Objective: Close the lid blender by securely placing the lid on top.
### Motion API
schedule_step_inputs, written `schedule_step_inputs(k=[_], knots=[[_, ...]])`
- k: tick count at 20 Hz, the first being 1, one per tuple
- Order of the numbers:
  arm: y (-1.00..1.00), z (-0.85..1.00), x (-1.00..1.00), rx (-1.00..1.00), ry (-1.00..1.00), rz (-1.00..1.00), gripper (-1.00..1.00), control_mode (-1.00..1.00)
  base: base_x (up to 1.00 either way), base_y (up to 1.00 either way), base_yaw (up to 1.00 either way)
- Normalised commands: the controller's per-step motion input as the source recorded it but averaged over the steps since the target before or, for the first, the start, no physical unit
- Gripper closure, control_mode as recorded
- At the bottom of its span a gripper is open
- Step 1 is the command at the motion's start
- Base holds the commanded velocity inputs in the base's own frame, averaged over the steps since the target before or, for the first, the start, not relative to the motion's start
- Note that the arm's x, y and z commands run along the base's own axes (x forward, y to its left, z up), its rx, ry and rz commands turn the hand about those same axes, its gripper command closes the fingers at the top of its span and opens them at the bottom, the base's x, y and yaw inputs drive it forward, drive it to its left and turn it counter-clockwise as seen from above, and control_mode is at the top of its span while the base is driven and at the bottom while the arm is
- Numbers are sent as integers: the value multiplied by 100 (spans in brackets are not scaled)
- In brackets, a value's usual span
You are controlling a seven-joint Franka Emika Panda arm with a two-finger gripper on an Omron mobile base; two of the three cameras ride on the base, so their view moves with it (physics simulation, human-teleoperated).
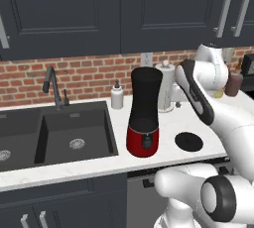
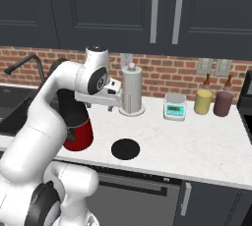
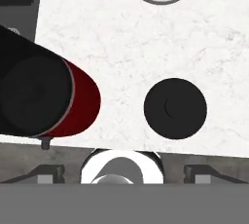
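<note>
The tall black cylindrical blender point(image 1: 144, 115) on its glossy red base stands upright on the white marble table point(image 1: 188, 118), just beside the dark sink point(image 1: 54, 133), its jar top open. The flat round black lid point(image 1: 188, 142) lies flat on the table to the blender's right, near the front edge and apart from the base; the hand view shows it point(image 3: 175, 108) right of centre. The white arm is raised above the table. State of the jaws: open. A white paper-towel roll point(image 2: 131, 91) stands behind the lid.
</note>
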Motion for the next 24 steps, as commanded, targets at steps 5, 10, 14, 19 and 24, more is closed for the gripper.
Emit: schedule_step_inputs(k=[5,10,14,19,24], knots=[[-96,-99,0,5,10,-20,-100,-100,0,0,0],[-24,-87,17,-4,0,-1,-100,-100,0,0,0],[-5,-66,1,-2,0,0,-100,-100,0,0,0],[-4,-52,18,0,0,0,-100,-100,0,0,0],[-4,-33,49,0,-1,0,-100,-100,0,0,0]])
